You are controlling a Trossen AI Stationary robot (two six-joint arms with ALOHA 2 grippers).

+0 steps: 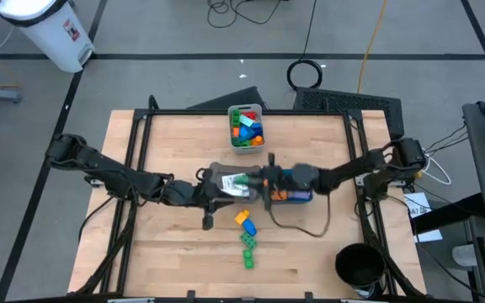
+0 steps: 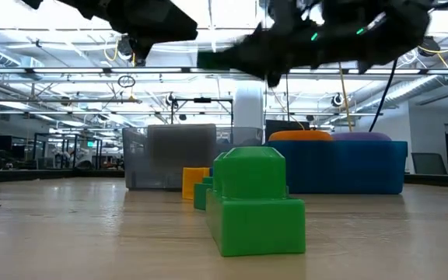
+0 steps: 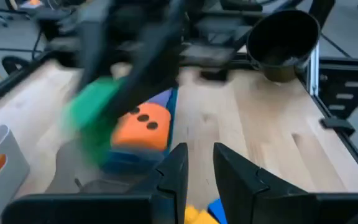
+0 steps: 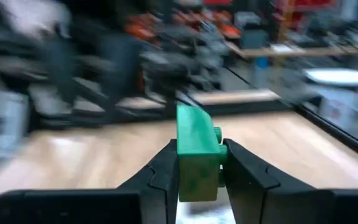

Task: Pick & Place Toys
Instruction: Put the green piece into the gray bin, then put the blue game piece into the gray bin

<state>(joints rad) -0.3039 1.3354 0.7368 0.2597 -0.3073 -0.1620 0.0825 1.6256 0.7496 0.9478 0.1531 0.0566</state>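
Note:
My right gripper [image 4: 199,163] is shut on a green brick [image 4: 196,149] and hangs over the grey bin [image 1: 222,179] at the table's middle; the high view shows the brick there [image 1: 236,180]. My left gripper [image 3: 196,171] is open and empty, just left of the grey bin [image 1: 212,207], above a yellow and blue brick [image 1: 244,221]. An orange die [image 3: 140,126] lies in the blue bin [image 1: 297,195]. Two green bricks [image 1: 248,242] rest on the table nearer the front edge; the nearest one fills the low view [image 2: 255,204]. My right gripper pinches the green brick by its two opposite sides [image 4: 180,163] between its two fingers. The brick stands upright between them, its upper part above the fingertips. It is lifted clear of the table.
A pale grey bin [image 1: 246,126] with several bright bricks stands at the far edge. A black cup [image 1: 359,264] stands at the near right corner. The low view shows a purple die [image 2: 364,137] beside the orange one in the blue bin.

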